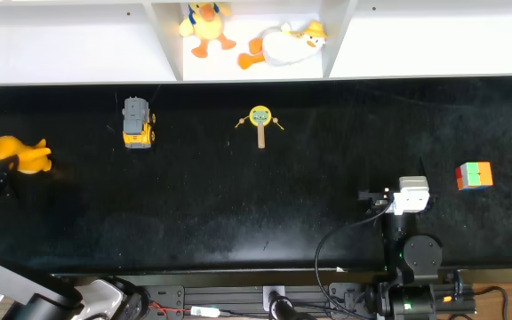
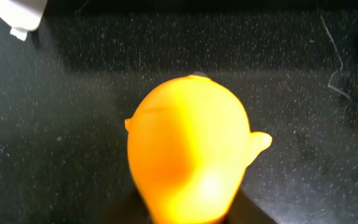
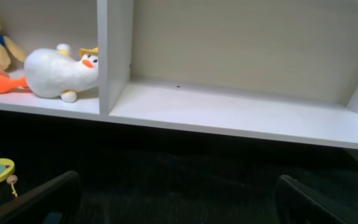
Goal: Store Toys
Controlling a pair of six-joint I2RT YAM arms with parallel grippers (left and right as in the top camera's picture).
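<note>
While the right end effector [image 3: 179, 180] is hanging over the near right part of the black table [image 1: 238, 222], its fingers are spread wide with nothing between them, and it is facing the right compartment of the white shelf [image 3: 241, 115]. Just beyond it and off to the right, a multicoloured cube [image 1: 474, 175] is sitting alone on the table. Over at the table's far left edge, the left end effector [image 1: 0, 162] is gripping an orange toy [image 2: 188, 155], whose rounded body is bulging up between the fingers in the left wrist view, with a small nub sticking out on each side. Farther back, a yellow and grey toy truck [image 1: 137, 122] is resting left of centre, and a rattle drum [image 1: 260, 120] with a wooden handle and two beaded strings is lying near the middle, well apart from the truck. Along the far side the shelf is running across the table, and in its middle compartment a yellow plush duck [image 1: 206, 25] is sitting just beside a white plush goose [image 1: 283, 44], which is lying on its side with its orange feet pointing toward the duck
</note>
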